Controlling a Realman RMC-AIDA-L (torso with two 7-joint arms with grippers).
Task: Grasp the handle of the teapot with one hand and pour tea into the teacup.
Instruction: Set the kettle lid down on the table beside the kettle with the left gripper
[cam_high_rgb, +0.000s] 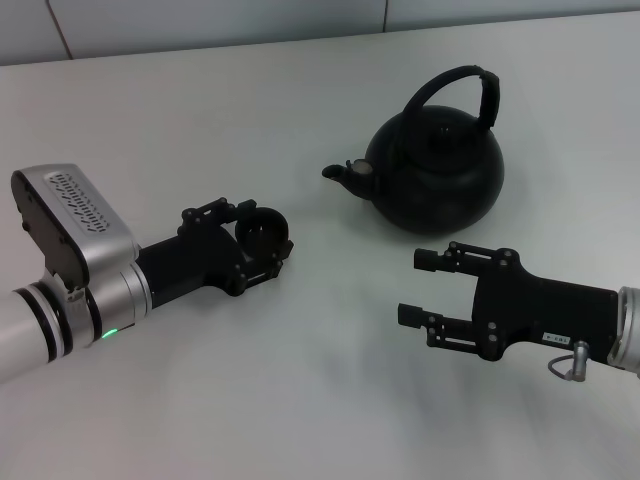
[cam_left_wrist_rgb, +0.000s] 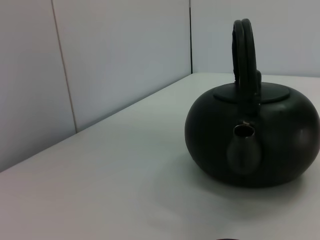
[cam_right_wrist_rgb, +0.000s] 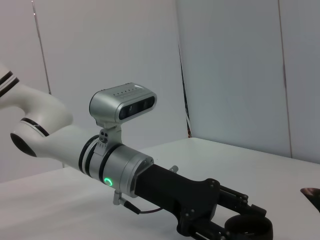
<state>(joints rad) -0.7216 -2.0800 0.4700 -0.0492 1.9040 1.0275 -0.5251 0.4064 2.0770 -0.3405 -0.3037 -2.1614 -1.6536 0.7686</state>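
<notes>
While the left pincer (cam_high_rgb: 262, 238) clamps the teacup (cam_high_rgb: 263, 230), the right pincer (cam_high_rgb: 420, 288) gapes beside the teapot (cam_high_rgb: 435, 172).

My left gripper (cam_high_rgb: 262, 238) reaches in low from the left, fingers closed round the teacup (cam_high_rgb: 264, 230). My right gripper (cam_high_rgb: 418, 287) hovers low on the right, fingers spread wide, holding nothing.

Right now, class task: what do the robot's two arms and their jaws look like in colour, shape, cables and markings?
Both arms are silver-grey and white tubes with black bands, ending in matte-black two-fingered grippers. The left gripper follows a collar with a green light; a silver camera housing with a perforated top sits on that wrist. The right gripper bears a small white label and a looped grey cable.
</notes>
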